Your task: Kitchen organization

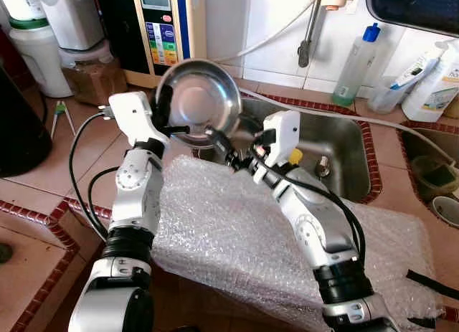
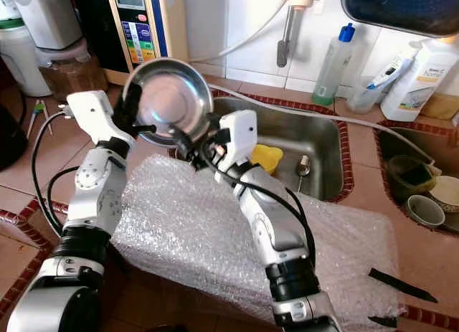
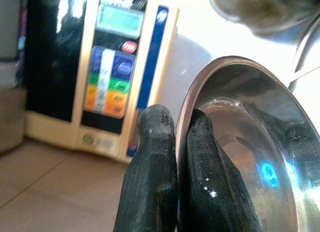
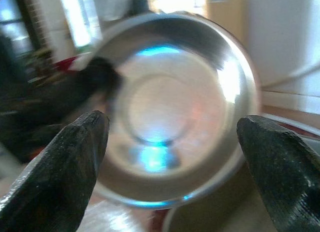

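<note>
A shiny steel bowl [image 1: 199, 102] is held tilted in the air above the counter, its hollow side facing me. My left gripper [image 1: 164, 107] is shut on the bowl's left rim; in the left wrist view one finger [image 3: 152, 177] lies outside the rim and the other inside the bowl [image 3: 250, 152]. My right gripper [image 1: 224, 147] is open just below the bowl's lower right edge. In the right wrist view its two fingertips [image 4: 75, 147] stand wide apart either side of the bowl [image 4: 170, 101], with nothing between them.
Bubble wrap [image 1: 237, 231] covers the counter under both arms. Behind it a steel sink [image 1: 348, 142] holds a yellow sponge [image 2: 267, 158]. A water purifier [image 1: 161, 31] stands at the back left, with bottles [image 1: 356, 63] at the back right and cups [image 2: 424, 210] at the right.
</note>
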`<state>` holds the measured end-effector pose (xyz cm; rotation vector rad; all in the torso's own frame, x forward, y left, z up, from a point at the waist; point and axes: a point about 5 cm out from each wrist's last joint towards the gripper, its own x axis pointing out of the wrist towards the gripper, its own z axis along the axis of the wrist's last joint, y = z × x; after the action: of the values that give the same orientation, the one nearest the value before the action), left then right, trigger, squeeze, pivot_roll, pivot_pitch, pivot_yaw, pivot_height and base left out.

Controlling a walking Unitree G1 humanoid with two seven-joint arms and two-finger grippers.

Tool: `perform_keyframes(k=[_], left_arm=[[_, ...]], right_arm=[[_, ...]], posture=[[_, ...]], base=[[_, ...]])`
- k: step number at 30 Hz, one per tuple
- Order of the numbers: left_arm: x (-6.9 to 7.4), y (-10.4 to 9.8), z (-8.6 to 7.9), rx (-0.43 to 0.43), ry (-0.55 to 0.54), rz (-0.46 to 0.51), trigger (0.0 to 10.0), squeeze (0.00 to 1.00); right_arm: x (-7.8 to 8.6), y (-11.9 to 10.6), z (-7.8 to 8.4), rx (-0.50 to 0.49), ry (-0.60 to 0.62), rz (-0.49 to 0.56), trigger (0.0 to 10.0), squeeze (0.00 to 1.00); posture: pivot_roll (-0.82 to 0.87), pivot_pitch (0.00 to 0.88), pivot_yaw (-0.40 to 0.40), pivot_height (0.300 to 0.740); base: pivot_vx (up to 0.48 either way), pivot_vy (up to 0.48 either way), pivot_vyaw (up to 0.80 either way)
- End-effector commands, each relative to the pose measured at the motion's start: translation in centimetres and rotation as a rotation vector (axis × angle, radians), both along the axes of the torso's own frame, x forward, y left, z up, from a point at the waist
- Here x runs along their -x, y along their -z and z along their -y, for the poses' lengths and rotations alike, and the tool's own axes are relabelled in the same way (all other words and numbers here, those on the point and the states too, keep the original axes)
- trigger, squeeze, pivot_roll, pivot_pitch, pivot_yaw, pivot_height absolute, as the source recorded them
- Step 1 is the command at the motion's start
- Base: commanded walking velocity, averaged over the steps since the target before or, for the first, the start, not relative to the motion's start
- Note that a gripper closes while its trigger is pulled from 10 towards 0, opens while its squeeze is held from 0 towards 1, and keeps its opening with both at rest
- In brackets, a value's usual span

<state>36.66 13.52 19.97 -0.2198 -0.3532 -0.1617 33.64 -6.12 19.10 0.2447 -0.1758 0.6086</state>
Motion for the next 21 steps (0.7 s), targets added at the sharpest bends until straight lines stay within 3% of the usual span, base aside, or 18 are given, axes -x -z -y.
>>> perform_keyframes(k=[1,8,9,10,11,17,18,19,20,21], left_arm=[[0.2,-0.9,0.4,-0.011,0.021,0.049,0.0,0.0],[0.5,-1.2,0.9,-0.002,0.051,0.073,0.0,0.0],[0.6,-1.3,1.0,0.008,0.061,0.079,0.0,0.0],[0.6,-1.4,1.1,0.015,0.07,0.083,0.0,0.0],[0.6,-1.4,1.2,0.019,0.079,0.086,0.0,0.0],[0.8,-1.9,1.9,0.048,0.133,0.113,0.0,0.0],[0.9,-2.0,2.0,0.053,0.141,0.117,0.0,0.0],[0.9,-2.1,2.1,0.054,0.149,0.122,0.0,0.0],[1.0,-2.2,2.3,0.058,0.168,0.127,0.0,0.0],[1.0,-2.2,2.3,0.058,0.171,0.127,0.0,0.0]], right_arm=[[-0.5,-0.5,0.4,-0.026,0.033,0.007,10.0,1.0],[-2.1,-0.9,1.5,-0.014,0.182,0.033,10.0,1.0],[-2.3,-0.7,1.5,-0.026,0.188,0.017,10.0,0.88],[-2.5,-0.6,1.5,-0.03,0.191,0.005,10.0,0.16],[-2.6,-0.5,1.5,-0.032,0.193,-0.004,10.0,0.0],[-3.7,0.4,1.3,-0.087,0.191,-0.092,10.0,0.0],[-3.8,0.4,1.3,-0.101,0.191,-0.1,6.2,0.0],[-3.9,0.4,1.3,-0.12,0.188,-0.107,6.2,0.0],[-4.1,0.2,1.5,-0.157,0.189,-0.11,0.0,0.0],[-4.1,0.1,1.6,-0.166,0.188,-0.106,0.0,0.0]], posture=[[-0.02,0.002,0.0,0.74],[-0.02,0.0,0.001,0.74],[-0.02,0.0,0.002,0.74],[-0.02,0.0,0.002,0.74],[-0.02,0.0,0.002,0.74],[-0.01,0.0,0.001,0.74],[-0.01,0.0,0.0,0.74],[-0.01,0.0,0.0,0.74],[-0.01,0.0,-0.002,0.74],[-0.01,0.0,-0.002,0.74]], base=[[0.0,0.0,0.0],[0.0,0.0,0.0],[0.0,0.0,0.0],[0.0,0.0,0.0],[0.0,0.0,0.0],[0.0,0.0,0.0],[0.0,0.0,0.0],[0.0,0.0,0.0],[0.0,0.0,0.0],[0.0,0.0,0.0]])
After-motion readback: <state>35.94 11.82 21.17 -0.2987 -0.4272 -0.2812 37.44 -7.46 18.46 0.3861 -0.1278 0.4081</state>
